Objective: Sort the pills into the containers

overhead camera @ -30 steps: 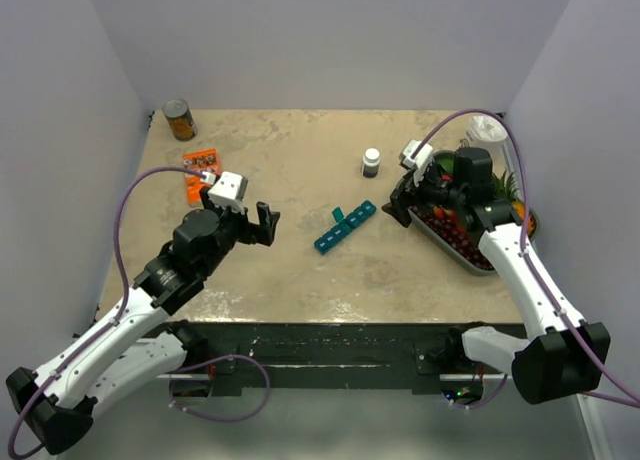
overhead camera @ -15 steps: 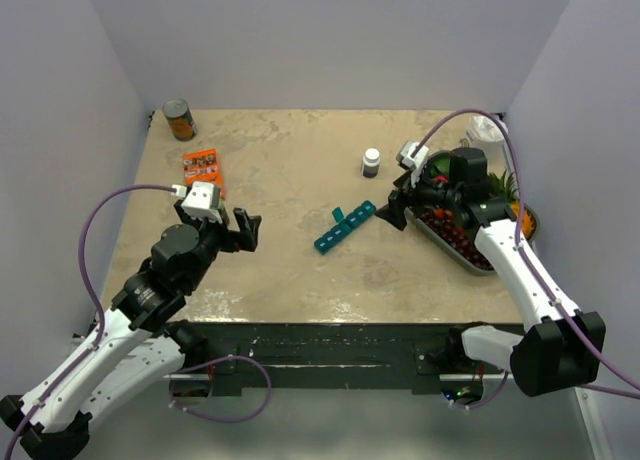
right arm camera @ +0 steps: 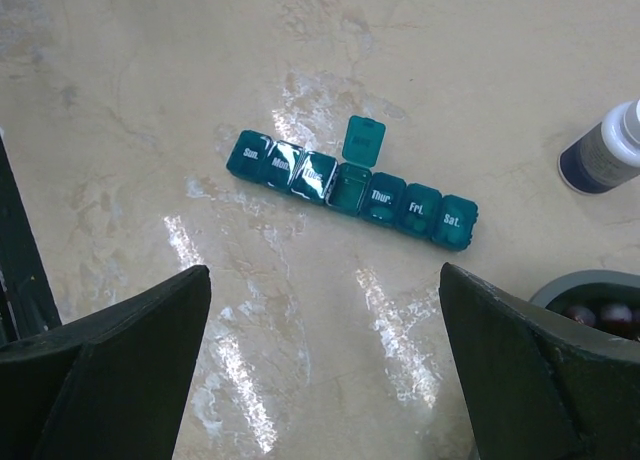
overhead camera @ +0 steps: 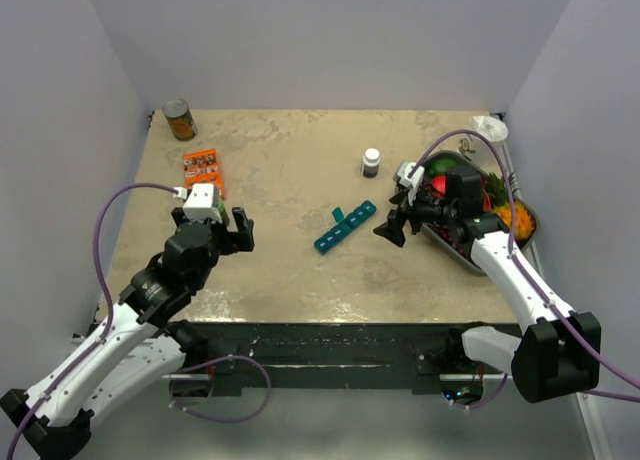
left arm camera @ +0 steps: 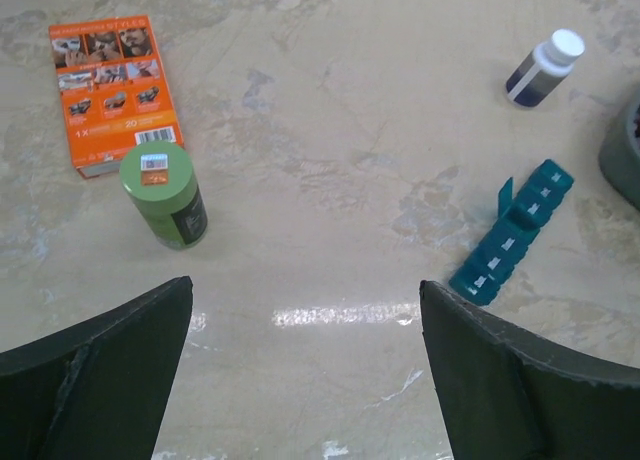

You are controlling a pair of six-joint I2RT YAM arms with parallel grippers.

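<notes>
The containers (right arm camera: 350, 188) are one teal strip of seven small compartments lying flat on the bench (overhead camera: 300, 280), about mid-bench and a little right of centre. Six lids are down and one, the fourth along, stands flipped up on the far side. Seen from above, the strip's long axis runs on a slant from near-left to far-right. The end marked Sun points back toward the arms, and the Sat end points toward the single white-capped dark bottle (overhead camera: 371, 161) farther back. The right tool (right arm camera: 325, 275) hangs just right of the strip with its fingers spread wide and nothing between them. One grey tray (right arm camera: 585, 283) of fruit sits beyond it at the right edge. The left tool (left arm camera: 305, 290), also spread and empty, hovers well left. Near it stand one green jar (left arm camera: 165, 195), one orange box (overhead camera: 203, 168) and, in the far corner, one brown can (overhead camera: 179, 120).
</notes>
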